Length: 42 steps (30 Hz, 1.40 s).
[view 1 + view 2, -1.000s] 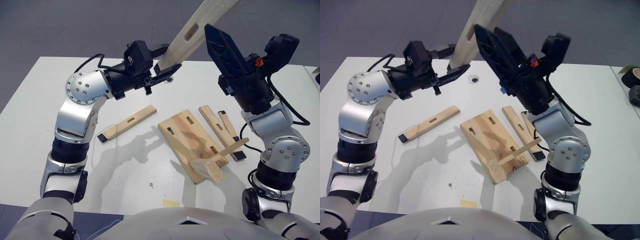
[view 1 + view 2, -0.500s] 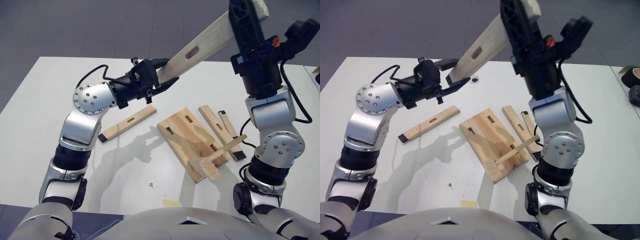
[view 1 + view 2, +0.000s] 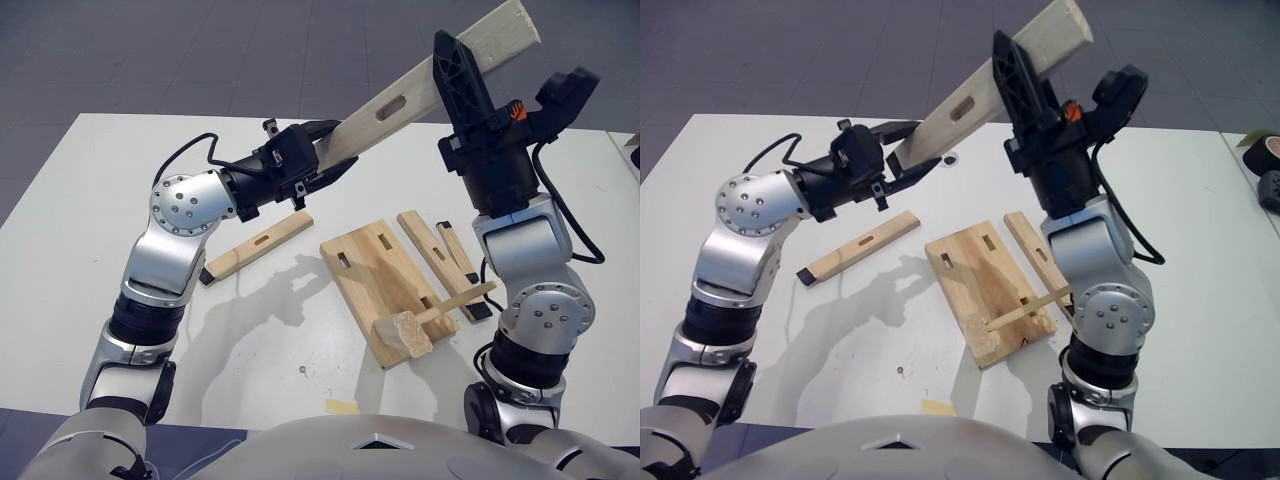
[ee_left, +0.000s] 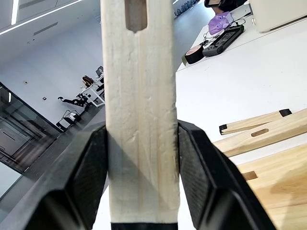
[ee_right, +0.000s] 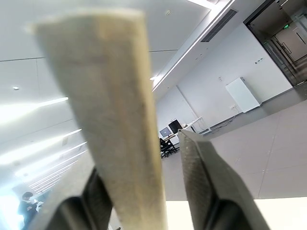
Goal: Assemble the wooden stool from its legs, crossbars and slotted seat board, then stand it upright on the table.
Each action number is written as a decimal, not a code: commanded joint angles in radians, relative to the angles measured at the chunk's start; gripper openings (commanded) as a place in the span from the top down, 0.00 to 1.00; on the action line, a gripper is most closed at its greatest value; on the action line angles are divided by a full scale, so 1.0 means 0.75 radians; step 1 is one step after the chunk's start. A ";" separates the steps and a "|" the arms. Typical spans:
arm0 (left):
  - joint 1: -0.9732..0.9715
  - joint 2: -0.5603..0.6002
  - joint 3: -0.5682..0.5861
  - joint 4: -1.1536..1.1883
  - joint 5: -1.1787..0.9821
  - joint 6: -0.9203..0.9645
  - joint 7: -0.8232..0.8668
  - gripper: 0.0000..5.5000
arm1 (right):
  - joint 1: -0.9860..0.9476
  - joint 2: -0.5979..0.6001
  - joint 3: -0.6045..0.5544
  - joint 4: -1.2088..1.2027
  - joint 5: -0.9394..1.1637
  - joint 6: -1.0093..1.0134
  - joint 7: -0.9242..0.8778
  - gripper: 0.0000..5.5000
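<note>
A long wooden leg (image 3: pixel 400 100) with an oval slot hangs slanted above the table. My left gripper (image 3: pixel 322 162) is shut on its lower end; the left wrist view has the leg (image 4: pixel 139 110) pinched between both pads (image 4: pixel 91 182). My right gripper (image 3: pixel 462 72) is part shut and straddles the upper part of the leg (image 5: pixel 110 120), with a small gap at one finger (image 5: pixel 201 182). The slotted seat board (image 3: pixel 375 270) lies flat mid-table. A wooden mallet (image 3: pixel 460 300) rests over its near corner.
One slotted leg (image 3: pixel 258 245) with a black cap lies left of the board, and two more pieces (image 3: pixel 425 245) (image 3: pixel 460 262) lie to its right. A small screw (image 3: pixel 302 370) and a yellow tape scrap (image 3: pixel 343 406) sit near the front edge. Dark items (image 3: pixel 1268 170) rest on the neighbouring table at the right.
The right gripper swung in from beside the leg onto its top end, then slid down to straddle it. The leg tilted lower and the left gripper dropped slightly.
</note>
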 commanded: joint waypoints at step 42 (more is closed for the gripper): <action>0.163 0.406 0.074 -0.576 -1.181 0.919 -0.291 0.02 | 0.028 -0.256 -0.458 0.292 -0.503 -0.202 -0.009 0.81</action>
